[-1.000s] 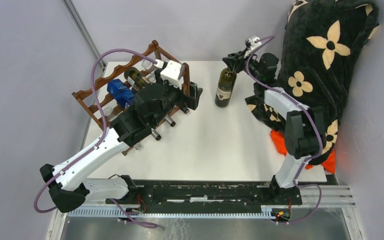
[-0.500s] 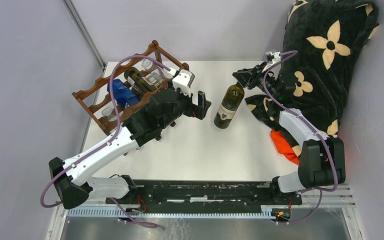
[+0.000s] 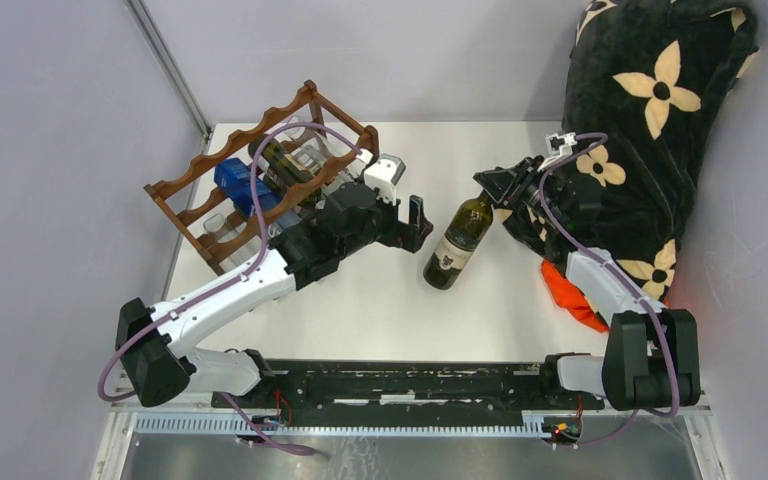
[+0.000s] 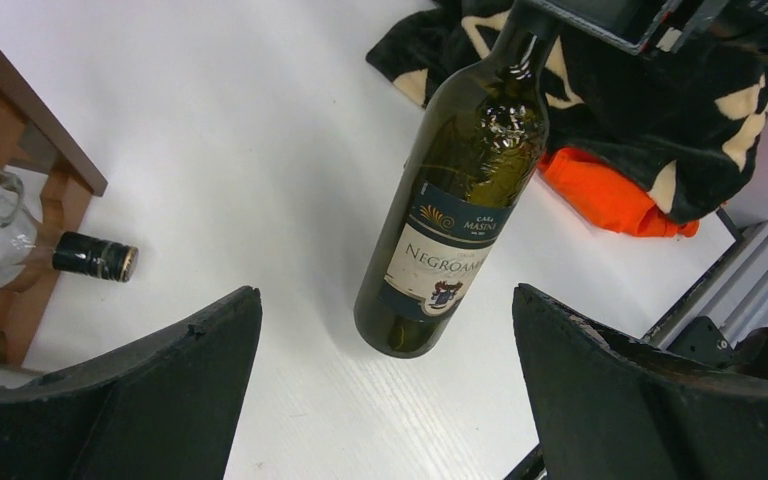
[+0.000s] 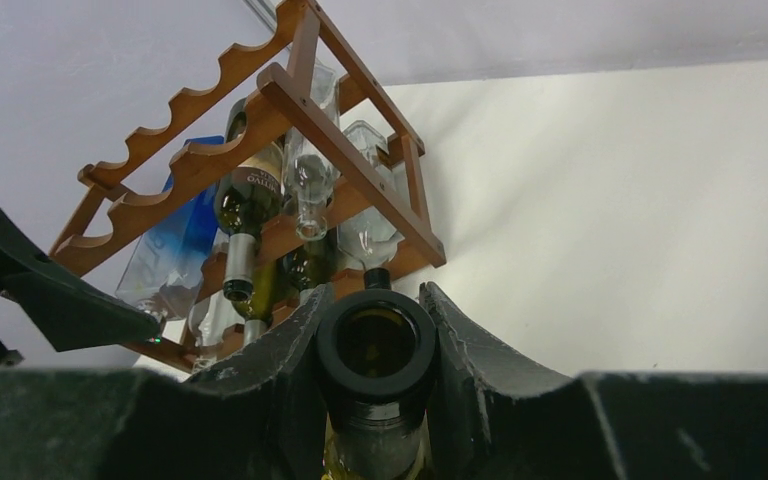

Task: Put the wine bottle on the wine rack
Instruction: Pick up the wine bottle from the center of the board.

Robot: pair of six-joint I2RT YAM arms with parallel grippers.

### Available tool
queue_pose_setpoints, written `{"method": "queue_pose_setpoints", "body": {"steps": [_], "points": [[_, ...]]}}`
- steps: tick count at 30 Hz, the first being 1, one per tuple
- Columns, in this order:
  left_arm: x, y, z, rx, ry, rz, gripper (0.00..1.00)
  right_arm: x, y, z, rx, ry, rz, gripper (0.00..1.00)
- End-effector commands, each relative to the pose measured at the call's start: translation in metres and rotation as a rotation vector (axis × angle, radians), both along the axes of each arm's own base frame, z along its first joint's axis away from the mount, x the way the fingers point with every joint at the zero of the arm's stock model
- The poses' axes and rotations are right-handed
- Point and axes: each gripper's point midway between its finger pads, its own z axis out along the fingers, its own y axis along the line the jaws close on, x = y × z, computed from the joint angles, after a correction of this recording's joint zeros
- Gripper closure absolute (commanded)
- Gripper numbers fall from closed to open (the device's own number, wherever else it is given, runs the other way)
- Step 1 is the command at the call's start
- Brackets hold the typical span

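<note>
Pale grey walls [image 3: 50, 150] close in a white table [image 3: 380, 300]. A black flowered blanket [image 3: 660, 90] is heaped at its right edge, with an orange cloth [image 3: 570, 285] peeking out below. The rack [image 5: 345, 158] stands at the far left corner and holds other bottles [image 3: 280, 160] lying down. The wine bottle [image 3: 455, 245] is held over mid-table, apart from the rack, tilted with its neck toward the right. The right gripper [image 3: 493, 186] pinches that neck at the mouth. The left gripper [image 3: 415, 220] hangs near the bottle's body with its jaws spread wide, not touching it.
</note>
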Motion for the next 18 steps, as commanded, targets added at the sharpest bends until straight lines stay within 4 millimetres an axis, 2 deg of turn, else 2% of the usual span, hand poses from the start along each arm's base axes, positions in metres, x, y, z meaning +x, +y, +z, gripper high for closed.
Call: {"method": "queue_pose_setpoints", "body": {"steps": [1, 11, 18], "points": [[0.003, -0.011, -0.003, -0.056, 0.026, -0.008, 0.00, -0.016, -0.004, 0.044, 0.109, -0.083, -0.002, 1.00], [-0.003, -0.033, -0.037, -0.029, 0.096, -0.100, 0.00, -0.026, -0.011, 0.023, 0.175, 0.003, -0.019, 1.00], [-0.004, -0.039, -0.050, -0.004, 0.116, -0.134, 0.00, -0.027, -0.014, 0.015, 0.210, 0.040, -0.029, 1.00]]}}
